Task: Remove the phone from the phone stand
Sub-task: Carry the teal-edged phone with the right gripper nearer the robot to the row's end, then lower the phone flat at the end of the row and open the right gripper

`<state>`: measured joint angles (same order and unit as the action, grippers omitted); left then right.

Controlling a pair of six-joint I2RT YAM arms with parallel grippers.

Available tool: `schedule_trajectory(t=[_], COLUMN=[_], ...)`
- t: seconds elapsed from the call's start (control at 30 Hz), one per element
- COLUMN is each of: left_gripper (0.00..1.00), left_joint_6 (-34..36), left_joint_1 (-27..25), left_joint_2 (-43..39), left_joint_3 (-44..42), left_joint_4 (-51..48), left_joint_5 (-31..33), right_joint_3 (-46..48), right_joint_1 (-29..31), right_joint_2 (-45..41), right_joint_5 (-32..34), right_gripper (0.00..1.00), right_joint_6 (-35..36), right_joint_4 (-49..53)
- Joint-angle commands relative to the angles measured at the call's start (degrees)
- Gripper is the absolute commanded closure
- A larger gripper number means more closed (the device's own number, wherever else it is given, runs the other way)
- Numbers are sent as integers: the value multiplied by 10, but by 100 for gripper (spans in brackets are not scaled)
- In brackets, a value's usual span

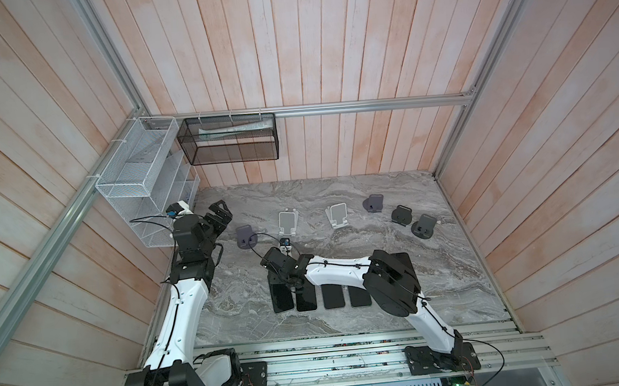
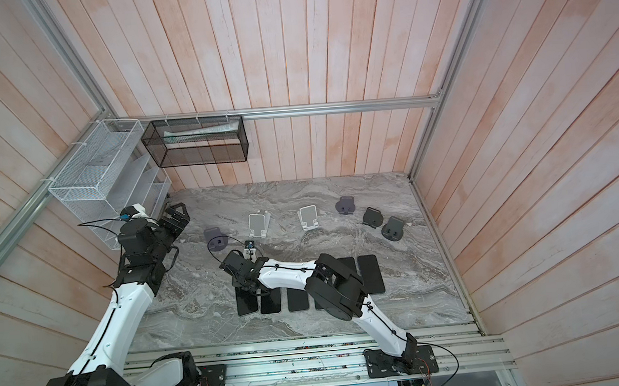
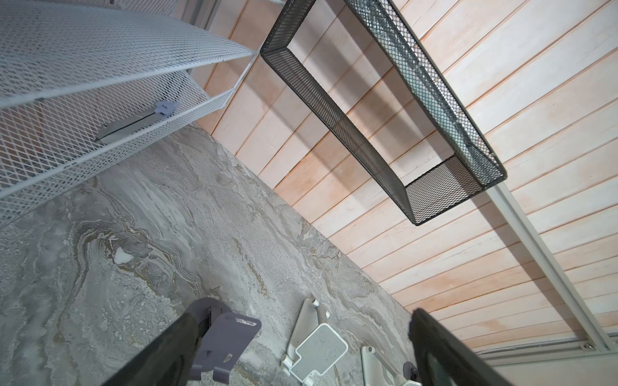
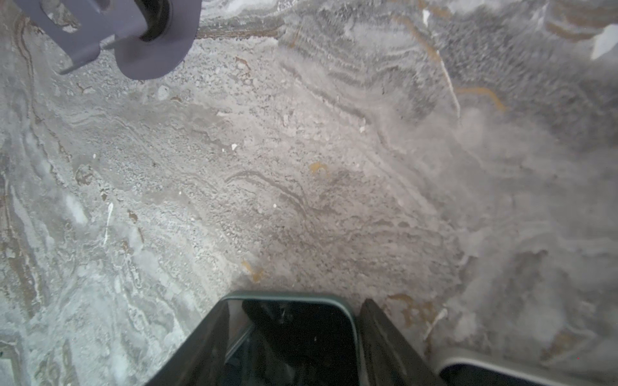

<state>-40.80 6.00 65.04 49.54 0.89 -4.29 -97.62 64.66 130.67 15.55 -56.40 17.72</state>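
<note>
Risk of shoving phone point(image 4: 294, 337) sideways into neighbouring phone point(image 4: 495, 376) at lower right: right gripper point(image 4: 294, 302) jaws hugging its sides, clamped or not cannot tell; left gripper point(image 1: 219, 216) spread wide, empty, left of middle in a top view.

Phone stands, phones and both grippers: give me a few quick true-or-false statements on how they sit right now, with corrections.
1. A phone rests on one of the two white plastic phone stands. False: both are empty.
2. A row of black flat phones lies on the grey marble tabletop. True.
3. The left gripper is shut on a phone. False: it is open, holds nothing and is raised near the white wire rack.
4. The right gripper has its fingers on either side of one black phone, near the row's left end. True.
5. The black mesh basket stands on the tabletop. False: it hangs from the wall rail.
</note>
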Motion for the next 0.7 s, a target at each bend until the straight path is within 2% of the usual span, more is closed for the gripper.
schedule_trajectory(t=[0.0,0.2,0.47,0.67], left_gripper=[0,0,0,0], left_joint_6=[-2,1,7,14], left_joint_1=[4,4,4,4], left_joint_2=[4,4,6,7], left_joint_3=[-8,-6,-5,-3], left_joint_4=[8,8,8,5], left_joint_5=[-9,-9,-8,-10], right_joint_3=[18,32,44,88], right_joint_1=[-5,-8,-9,-13], right_joint_2=[13,6,-29,-94], right_joint_5=[-10,-22,-23,-17], right_gripper=[35,33,26,25], right_joint_6=[-4,0,17,41], right_joint_4=[-16,-34,-50,-84])
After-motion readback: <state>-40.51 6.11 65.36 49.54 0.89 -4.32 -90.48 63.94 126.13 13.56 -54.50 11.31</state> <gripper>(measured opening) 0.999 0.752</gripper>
